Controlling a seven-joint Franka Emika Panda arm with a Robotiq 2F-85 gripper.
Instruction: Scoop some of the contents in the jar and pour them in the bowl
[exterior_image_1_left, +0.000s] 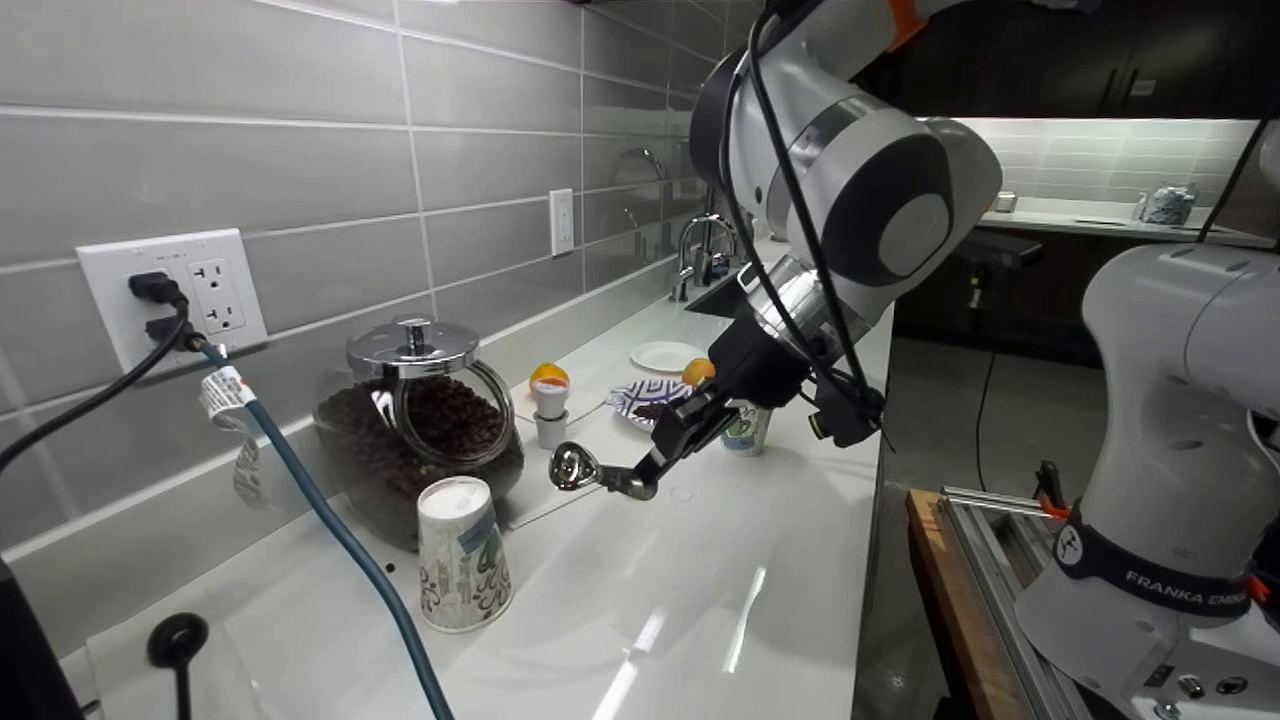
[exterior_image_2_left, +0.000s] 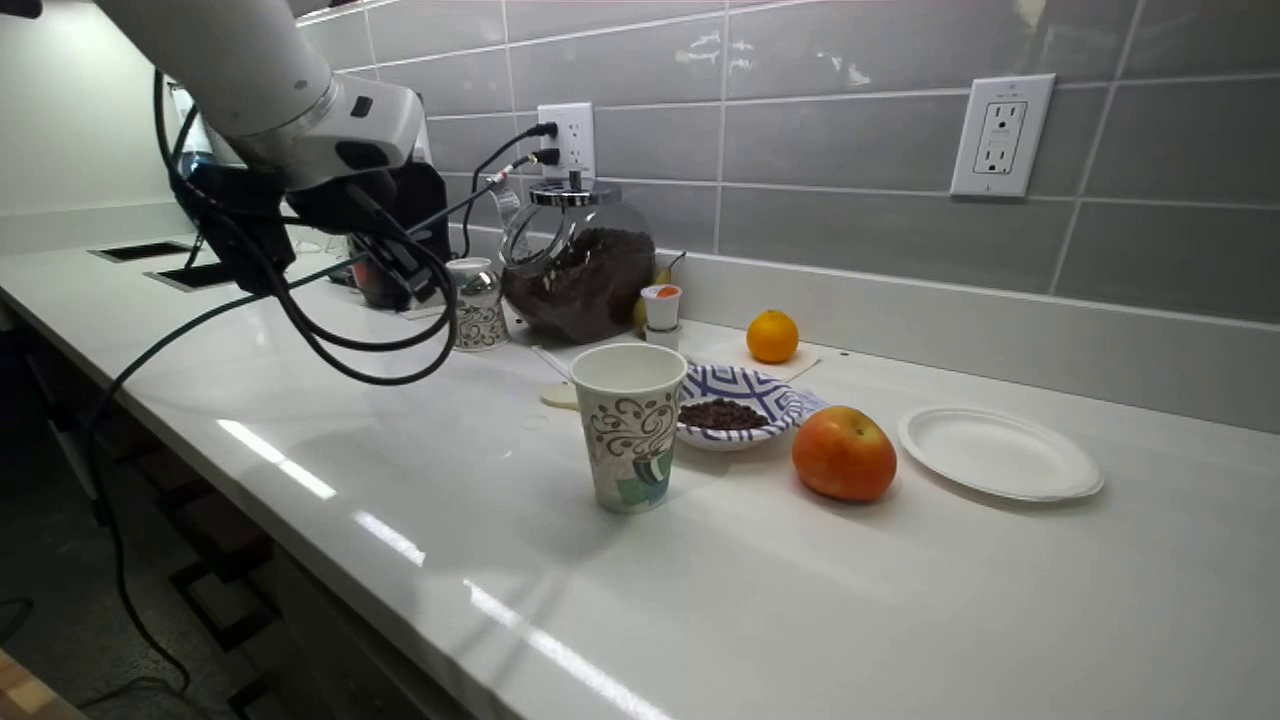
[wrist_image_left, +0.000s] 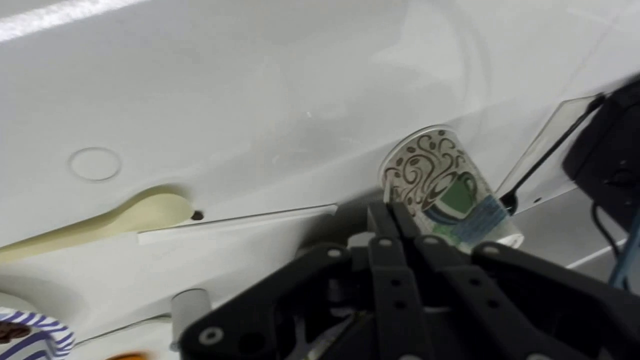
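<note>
Pinching the scoop (exterior_image_1_left: 590, 472) in its jaws, the gripper (wrist_image_left: 393, 206) points the scoop's head toward the glass jar (exterior_image_1_left: 415, 440) by the wall (exterior_image_1_left: 500, 165), not touching it; dipping next probably means entering the jar's slanted mouth.

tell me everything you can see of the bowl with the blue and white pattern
The bowl is shallow and roundish, apparently paper, white with a bold purple-blue geometric pattern inside. A small heap of dark bean-like pieces lies in it. It sits right side up on the white counter. In an exterior view it shows between a paper cup, which hides part of its edge, and a red-orange fruit; whether it touches either I can't tell.
</note>
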